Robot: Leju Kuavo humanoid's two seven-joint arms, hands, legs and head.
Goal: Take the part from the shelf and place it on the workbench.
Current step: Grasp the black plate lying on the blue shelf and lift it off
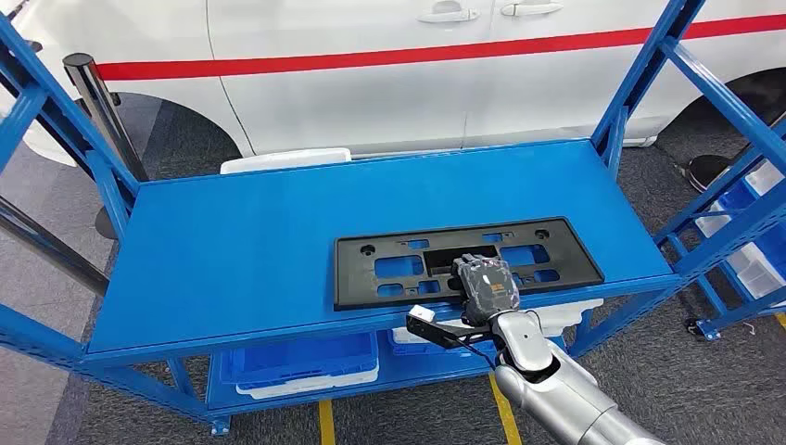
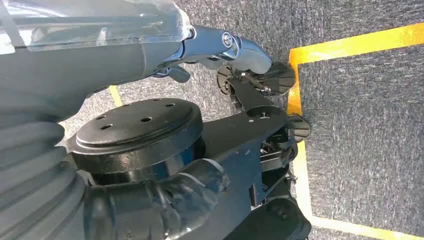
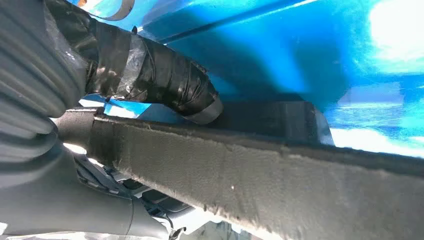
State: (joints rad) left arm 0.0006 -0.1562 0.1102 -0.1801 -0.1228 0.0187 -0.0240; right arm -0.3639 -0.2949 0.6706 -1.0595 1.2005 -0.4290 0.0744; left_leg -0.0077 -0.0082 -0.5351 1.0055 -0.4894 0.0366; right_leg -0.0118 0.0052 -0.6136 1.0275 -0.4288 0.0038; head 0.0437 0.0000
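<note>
- The part (image 1: pixel 468 260), a flat black plastic plate with cut-out windows, lay on the blue shelf (image 1: pixel 232 250) near its front edge, towards the right; the workbench could not be made out.
- The right hand (image 1: pixel 484 286) rested on the plate's front edge around its middle; in the right wrist view a taped dark finger (image 3: pixel 165 85) lay to one side of that edge (image 3: pixel 260 180) and the grey thumb to the other, so the hand looked closed around the part, though how firmly was unclear.
- The plate looked light and stiff but thin and wide; held at one edge it would likely sag or swing; a grip at the middle of the long edge seemed best balanced; its smooth plastic might slip.
- The left hand (image 2: pixel 75 60) hung over grey carpet with yellow lines; whether its fingers were apart or together I could not tell.
- The fingertips under the plate were hidden; white and blue bins (image 1: pixel 306 366) sat on the tier below.
</note>
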